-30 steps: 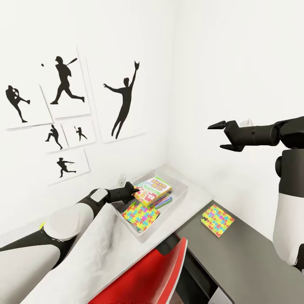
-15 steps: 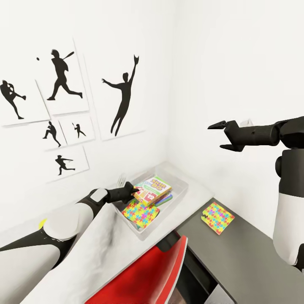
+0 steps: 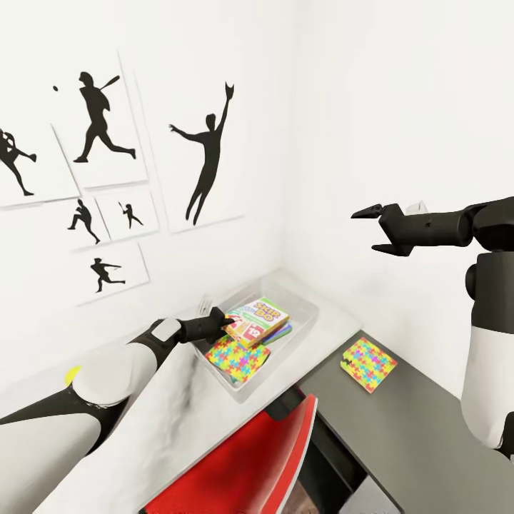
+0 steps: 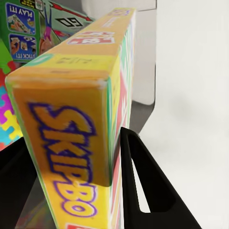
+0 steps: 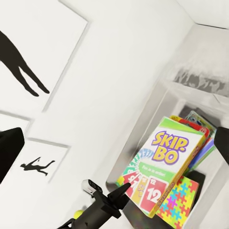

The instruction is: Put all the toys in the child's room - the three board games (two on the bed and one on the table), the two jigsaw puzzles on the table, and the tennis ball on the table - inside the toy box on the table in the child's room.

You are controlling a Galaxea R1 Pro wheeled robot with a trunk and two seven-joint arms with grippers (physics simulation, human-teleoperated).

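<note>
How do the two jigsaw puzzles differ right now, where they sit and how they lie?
One jigsaw puzzle lies inside the toy box, partly under the SKIP-BO box; the other jigsaw puzzle lies outside it.
The first rests in the clear plastic box on the white desk top; the second lies bare and uncovered on the dark side unit.
Both are flat multicoloured mats.

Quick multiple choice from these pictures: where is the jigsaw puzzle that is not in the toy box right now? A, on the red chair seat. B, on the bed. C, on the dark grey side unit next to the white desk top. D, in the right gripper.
C: in the head view the second jigsaw puzzle lies flat on the dark grey side unit, apart from the toy box.
</note>
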